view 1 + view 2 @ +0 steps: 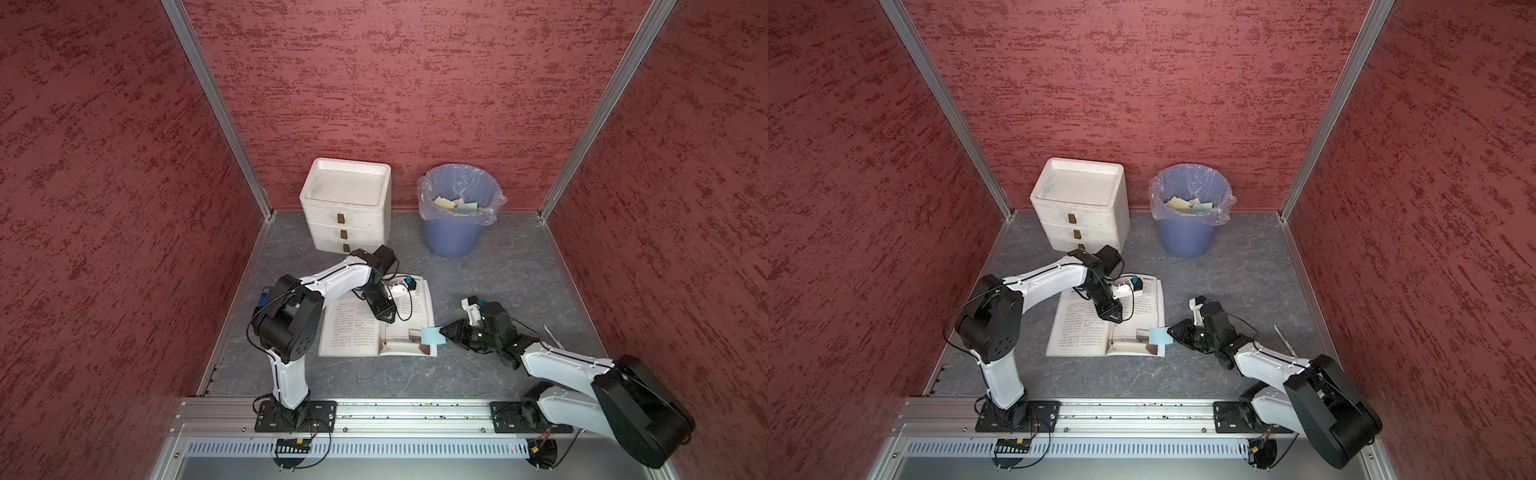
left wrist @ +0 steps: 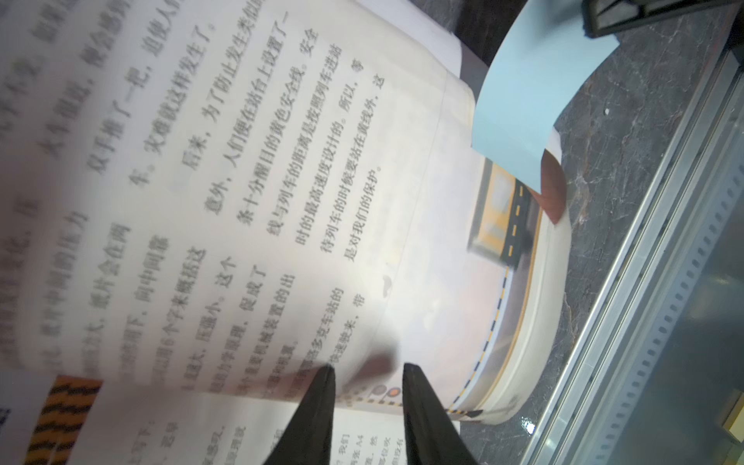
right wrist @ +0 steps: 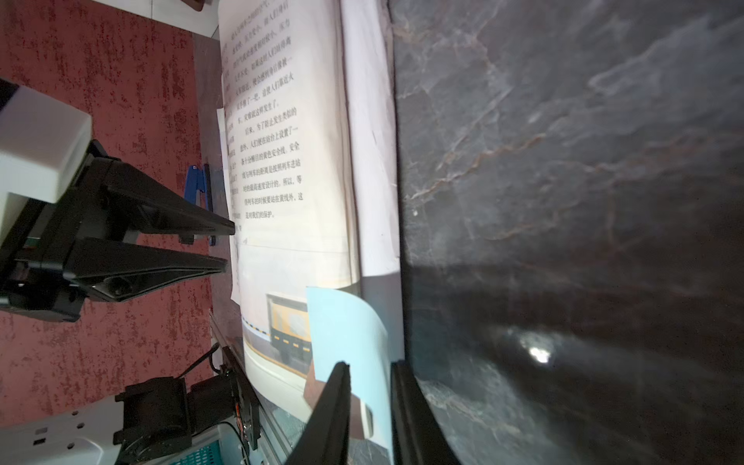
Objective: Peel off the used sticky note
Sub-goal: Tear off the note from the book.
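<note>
You are at the grasp step. The light-blue sticky note [image 1: 433,336] sits at the front right corner of the open book [image 1: 357,328], which lies mid-surface toward the front edge. One edge of the note is stuck to the page over the printed picture. The free edge curls up and juts past the book's right edge, above the bare surface [image 1: 498,282]. Your right end effector [image 3: 368,364] lies low and side-on, its jaws narrow with that free edge between them. The right wrist view shows a sliver of gap beside the paper, so you cannot tell whether the pads have bitten. Your left end effector [image 2: 368,366] is moving tips-down above the right-hand page near the spine. Its jaws are a little apart and hold nothing, and it looks meant as a brace for the book. By my reading the note is not yet peeled. Your next move calls for a firm pinch first, then a slow lift that rolls the note back over its stuck edge. Press the left one down on the page so the sheet does not rise or tear. The lined blue bin [image 1: 451,241] at the rear edge, with other notes inside, looks like the likely drop.
</note>
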Tool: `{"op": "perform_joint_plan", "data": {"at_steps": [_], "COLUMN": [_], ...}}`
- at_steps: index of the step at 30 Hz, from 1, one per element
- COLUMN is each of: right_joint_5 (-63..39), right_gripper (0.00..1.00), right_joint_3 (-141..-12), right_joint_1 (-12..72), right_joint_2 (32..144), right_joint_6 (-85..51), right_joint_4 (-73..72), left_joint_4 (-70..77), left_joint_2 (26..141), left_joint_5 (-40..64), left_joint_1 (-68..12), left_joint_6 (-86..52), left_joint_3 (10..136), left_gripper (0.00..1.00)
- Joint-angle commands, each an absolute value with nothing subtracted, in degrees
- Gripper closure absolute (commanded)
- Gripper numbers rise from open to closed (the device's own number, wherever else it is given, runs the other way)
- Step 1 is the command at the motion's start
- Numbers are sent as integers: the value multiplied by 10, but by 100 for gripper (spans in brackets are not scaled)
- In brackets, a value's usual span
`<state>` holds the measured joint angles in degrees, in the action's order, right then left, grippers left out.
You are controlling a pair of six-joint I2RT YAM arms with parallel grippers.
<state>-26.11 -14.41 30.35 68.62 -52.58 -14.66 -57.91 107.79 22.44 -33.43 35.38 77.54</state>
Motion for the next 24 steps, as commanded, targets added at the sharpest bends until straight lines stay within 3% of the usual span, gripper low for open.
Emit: {"op": "perform_joint_plan", "data": {"at_steps": [1,6,15,24], "right_joint_5": [-250,-250,-209,-127], "right_gripper": [81,81,90,94], "right_joint_3": [-158,-165,-183,-217], "right_joint_1": [313,319,329,399], "right_joint_2": [681,689,664,650], "right_joint_6": [-509,-501,-463,-423], "right_joint_4": [-138,-130,-66,1], "left_joint_4": [-588,-600,-613,-617], "left_joint_2": [1105,1144,1208,1277], "left_joint_5": [231,230,214,205], "left_joint_1": [-348,-374,-392,-409], "left_joint_6": [347,348,351,341], "left_joint_3": [813,864,925,989], "left_gripper": [68,69,69,71]}}
